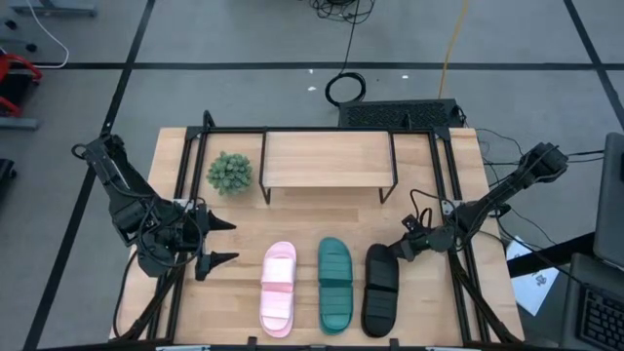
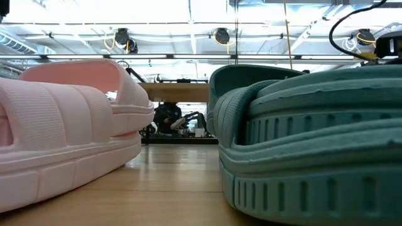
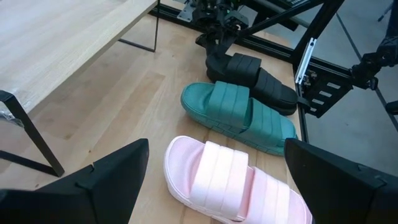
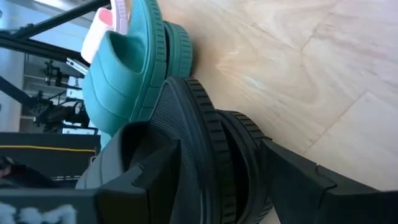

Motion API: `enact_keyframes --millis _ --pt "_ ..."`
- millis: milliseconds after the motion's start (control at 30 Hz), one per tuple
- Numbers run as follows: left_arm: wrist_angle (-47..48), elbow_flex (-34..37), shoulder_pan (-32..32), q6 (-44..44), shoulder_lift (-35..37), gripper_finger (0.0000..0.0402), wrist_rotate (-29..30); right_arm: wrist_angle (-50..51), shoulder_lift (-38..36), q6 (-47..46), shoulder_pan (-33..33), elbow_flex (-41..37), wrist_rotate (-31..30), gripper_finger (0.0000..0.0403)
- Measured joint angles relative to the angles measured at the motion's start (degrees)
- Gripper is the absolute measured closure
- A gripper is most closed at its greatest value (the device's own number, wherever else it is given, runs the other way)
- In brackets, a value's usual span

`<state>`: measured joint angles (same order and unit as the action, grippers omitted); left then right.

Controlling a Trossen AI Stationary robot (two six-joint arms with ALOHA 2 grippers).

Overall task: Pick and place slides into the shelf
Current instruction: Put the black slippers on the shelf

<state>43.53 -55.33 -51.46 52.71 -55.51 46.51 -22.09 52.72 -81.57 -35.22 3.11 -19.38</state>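
Three slides lie side by side on their soles near the table's front edge: pink [image 1: 278, 290], teal [image 1: 334, 283] and black [image 1: 380, 290]. The light-wood shelf [image 1: 327, 164] stands at the far middle with nothing on it. My right gripper [image 1: 394, 250] is open at the black slide's far end [image 4: 211, 143], one finger [image 4: 155, 174] on the footbed side and the other [image 4: 298, 180] on the sole side. My left gripper [image 1: 219, 244] hangs open left of the pink slide [image 3: 230, 180], above the table. My right gripper has the far end rim [image 4: 214, 155] of the black slide between its open fingers, coming in low from the table's right and far side. I cannot tell whether either finger touches it. The slide lies flat on the table.
A small green plant [image 1: 230, 172] stands left of the shelf. A black metal frame [image 1: 448, 195] runs along the table's sides and back. Bare wood [image 1: 322, 219] lies between the shelf and the slides.
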Motion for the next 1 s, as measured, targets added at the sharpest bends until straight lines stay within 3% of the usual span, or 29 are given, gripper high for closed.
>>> enact_keyframes --millis 633,1000 --pt "0.0 0.0 0.0 -0.43 0.0 0.0025 -0.49 -2.63 3.99 0.19 0.0 0.0 0.26 0.0201" --pt "0.0 0.0 0.0 -0.44 0.0 0.0025 -0.49 -4.34 4.97 1.2 0.0 0.0 0.17 0.033"
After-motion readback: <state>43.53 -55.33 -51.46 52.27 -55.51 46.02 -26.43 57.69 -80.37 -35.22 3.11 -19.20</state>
